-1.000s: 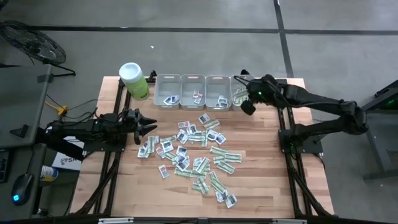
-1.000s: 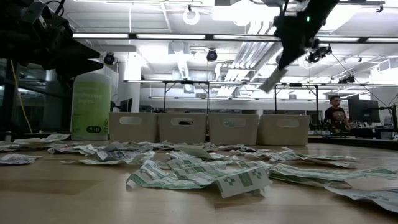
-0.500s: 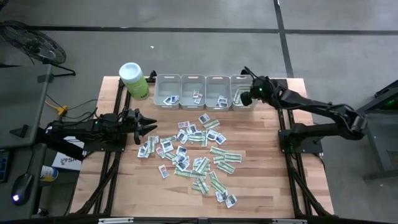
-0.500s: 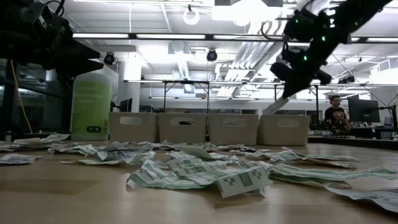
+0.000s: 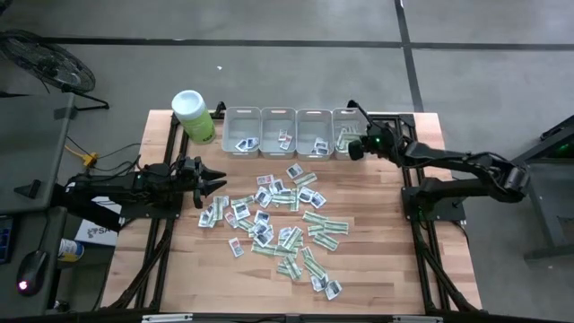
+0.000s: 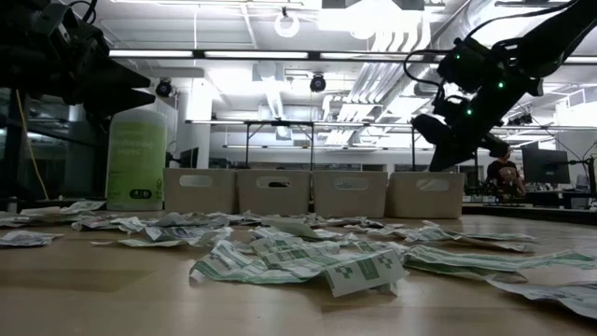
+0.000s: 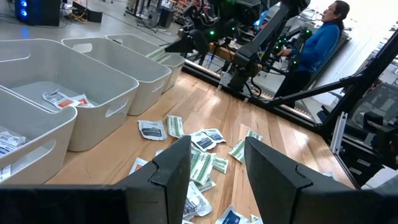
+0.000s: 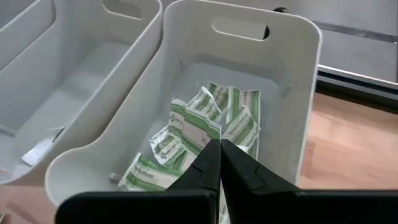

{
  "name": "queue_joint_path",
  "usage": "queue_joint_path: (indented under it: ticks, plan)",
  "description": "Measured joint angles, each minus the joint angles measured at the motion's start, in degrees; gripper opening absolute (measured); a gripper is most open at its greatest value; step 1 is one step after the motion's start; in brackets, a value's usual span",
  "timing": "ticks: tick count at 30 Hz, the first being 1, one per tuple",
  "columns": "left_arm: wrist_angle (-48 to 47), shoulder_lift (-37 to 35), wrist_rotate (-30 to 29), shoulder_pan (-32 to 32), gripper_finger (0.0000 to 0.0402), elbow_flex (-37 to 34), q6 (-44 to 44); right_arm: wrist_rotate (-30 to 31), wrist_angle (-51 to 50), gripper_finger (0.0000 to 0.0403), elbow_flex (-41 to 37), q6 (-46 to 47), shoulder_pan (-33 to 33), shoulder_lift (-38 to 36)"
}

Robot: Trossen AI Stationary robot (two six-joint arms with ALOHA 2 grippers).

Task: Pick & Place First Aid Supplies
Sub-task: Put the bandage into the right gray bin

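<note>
Green-and-white strips (image 8: 205,134) already lie heaped in the rightmost grey bin (image 5: 348,142), upper centre of the high view, and I can see a few squarish white packets in each of the other 3 bins (image 5: 269,135) beside it. That is the done part, and it is small: I judge the task well short of finished, because dozens of packets (image 5: 278,220) are still spread over the wooden table (image 5: 395,260) in the middle of that view, green strips mixed with white ones.

My right gripper (image 8: 219,163) hangs just over the rightmost bin, at the right end of the row in the high view. Its fingers (image 8: 208,168) are pressed together with a green-and-white strip between them; the other green-and-white strips sit directly below the tips, on the bin floor, apart from them as far as I can tell.

My left gripper (image 7: 214,165) waits at the left edge of the table, mid-left in the high view, with its fingers apart and empty. The nearest loose packets lie on the wood just beyond its tips, not touching.
</note>
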Motion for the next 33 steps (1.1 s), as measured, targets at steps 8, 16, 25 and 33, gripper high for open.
queue_joint_path:
  ticks: [8,16,25,33]
  plan:
    - [0.00,-0.01,-0.01,0.00,0.0150,0.00,0.00,-1.14,0.37,0.0031,0.00,-2.80,0.02,0.00]
    - [0.00,0.00,0.00,0.00,0.0150,0.00,0.00,-2.24,0.32,0.0122,0.04,-4.13,-0.04,-0.12]
    - [0.00,-0.02,0.00,-0.01,0.0150,0.01,0.01,-5.84,-2.99,0.0160,7.56,-6.24,-0.43,-0.17]
    - [0.00,-0.01,-0.01,0.01,0.0150,0.00,0.00,-5.76,-18.60,0.0161,20.98,-11.82,1.11,-0.17]
